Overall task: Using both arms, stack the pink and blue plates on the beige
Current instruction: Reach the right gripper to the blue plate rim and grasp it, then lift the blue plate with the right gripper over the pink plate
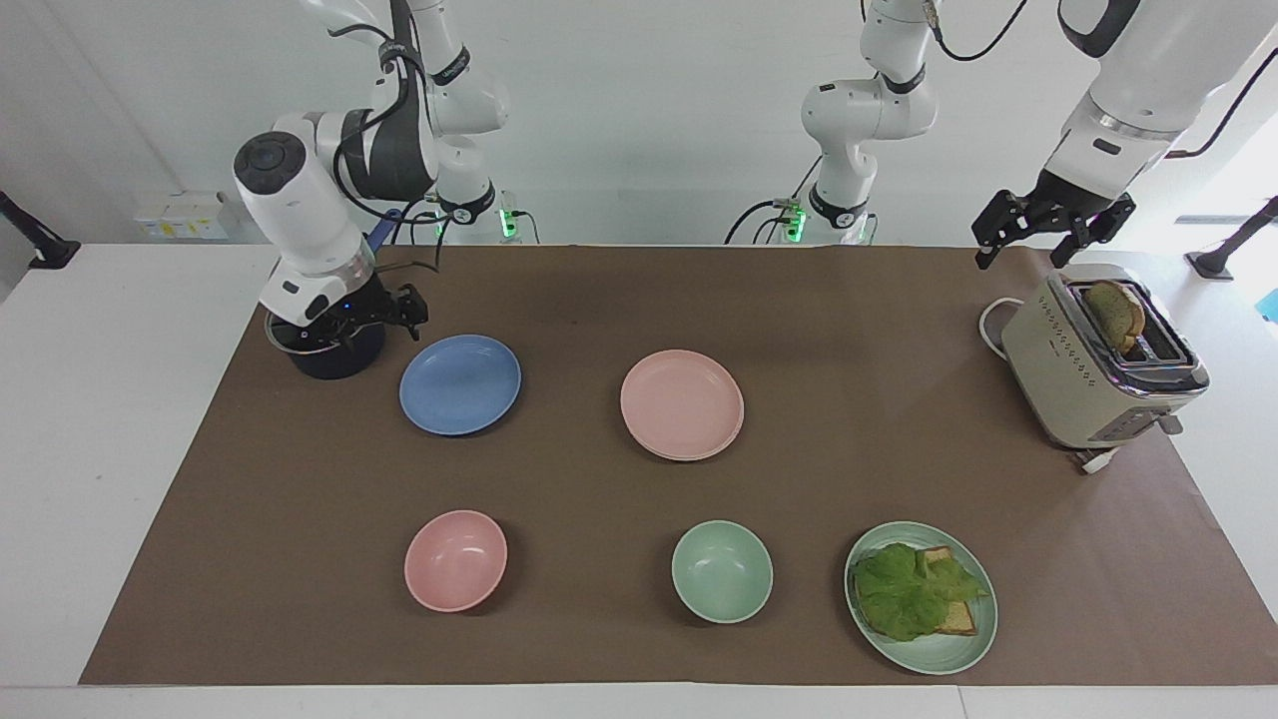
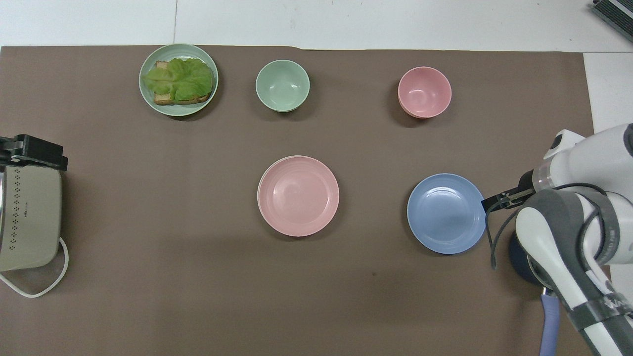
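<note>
The blue plate (image 1: 459, 384) (image 2: 446, 213) lies flat on the brown mat toward the right arm's end. At mid-table the pink plate (image 1: 681, 401) (image 2: 298, 195) rests on the beige plate (image 2: 259, 187), of which only a thin pale rim (image 1: 736, 436) shows. My right gripper (image 1: 374, 320) hangs low over the dark pot, open and holding nothing. One of its fingertips (image 2: 497, 201) shows just off the blue plate's rim. My left gripper (image 1: 1028, 248) (image 2: 32, 151) waits open in the air over the toaster.
A dark lidded pot (image 1: 329, 355) with a blue handle stands beside the blue plate. A toaster (image 1: 1098, 369) with bread is at the left arm's end. Farther out stand a pink bowl (image 1: 455, 560), a green bowl (image 1: 721, 571) and a green plate (image 1: 973, 639) with a lettuce sandwich.
</note>
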